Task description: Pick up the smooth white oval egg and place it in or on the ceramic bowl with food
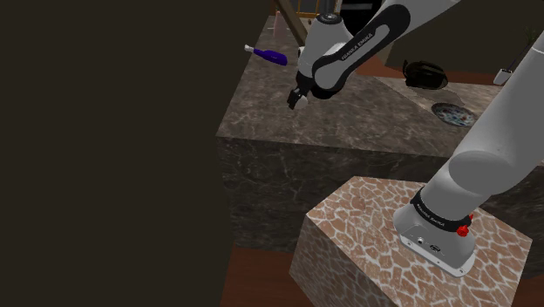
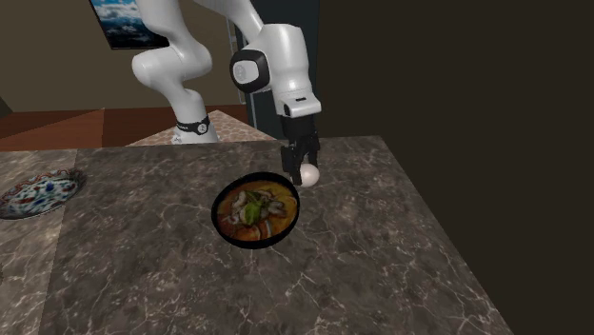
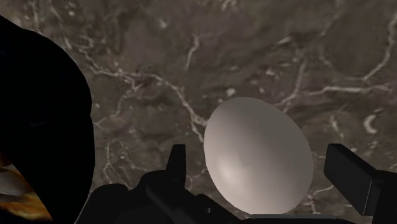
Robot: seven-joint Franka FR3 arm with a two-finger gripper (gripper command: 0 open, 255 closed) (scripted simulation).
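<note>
Egg (image 2: pixel 309 175) lies on the marble counter (image 2: pixel 143 266), just off the far-right side of the bowl (image 2: pixel 216 214) in the second exterior view. Whether it touches the rim is hard to tell from here. It is whitish and smooth.

Gripper (image 2: pixel 301 164) is down low over the egg, pointing at the counter. Wrist view: egg (image 3: pixel 257 156) sits between the two black fingers (image 3: pixel 176 162) of the gripper (image 3: pixel 256 147). Claw is released. A strip of counter (image 3: pixel 159 51) shows between the egg and each finger, so nothing is grasped.

Bowl has a black rim and is full of orange-brown food (image 2: pixel 252 211) with green bits and pale slices. In the wrist view its black wall (image 3: pixel 44 114) rises beyond one finger, on the side away from the egg.

Patterned plate (image 2: pixel 38 190) sits on the counter at the second exterior view's far left, well apart from the bowl.

Shoulder view: gripper (image 1: pixel 298 98) hangs over the counter (image 1: pixel 366 113), toward its left end. Plate (image 1: pixel 453 113) is at the right, with a black item (image 1: pixel 425 74) farther back. A purple item (image 1: pixel 270 56) lies at the left edge. Tan stone-patterned stand (image 1: pixel 349 218) is near, at lower right, with the white arm (image 1: pixel 488 166) rising from it.
</note>
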